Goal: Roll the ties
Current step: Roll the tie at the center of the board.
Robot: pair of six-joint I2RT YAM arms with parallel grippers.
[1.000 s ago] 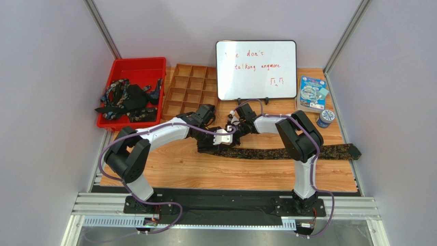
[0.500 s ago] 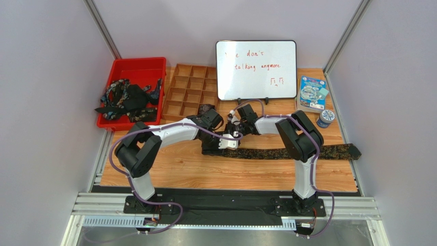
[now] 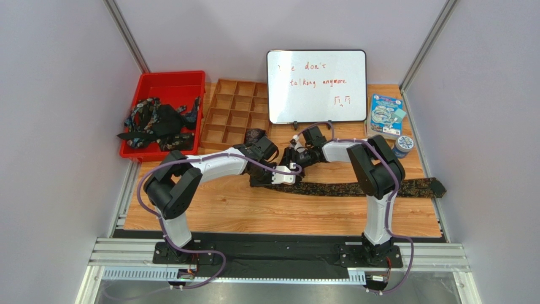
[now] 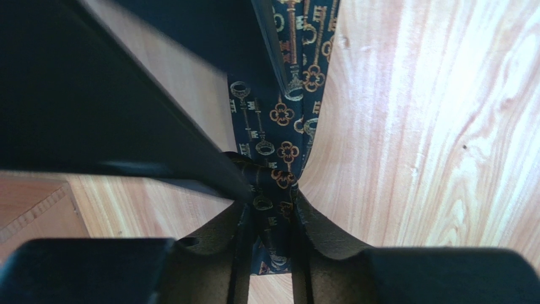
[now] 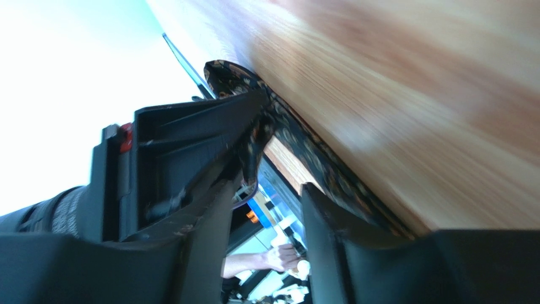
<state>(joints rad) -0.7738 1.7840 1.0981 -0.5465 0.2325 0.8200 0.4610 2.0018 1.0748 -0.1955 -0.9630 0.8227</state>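
Note:
One tie [image 3: 361,188], dark with gold-brown key motifs, lies stretched along the table from the centre to the right edge. Its left end is folded up, and my left gripper [image 3: 282,176] is shut on that fold. In the left wrist view the pads [image 4: 317,221] pinch the doubled fabric [image 4: 274,114] at my left gripper [image 4: 269,199]. My right gripper [image 3: 293,159] hovers just behind it, open. In the right wrist view my right gripper [image 5: 272,187] has nothing between its fingers, and the tie [image 5: 320,166] runs beside them. More ties [image 3: 155,120] lie tangled in the red bin [image 3: 190,79].
A wooden divided tray [image 3: 231,104] stands beside the bin, with a small dark coil [image 3: 255,135] at its near right corner. Behind the arms a whiteboard [image 3: 317,85] stands upright. A book [image 3: 385,116] and a round tin [image 3: 402,145] sit at the far right.
My left gripper has moved down and closed on the tie's folded end. My right gripper has opened, let go of the tie and drawn slightly back to the right.

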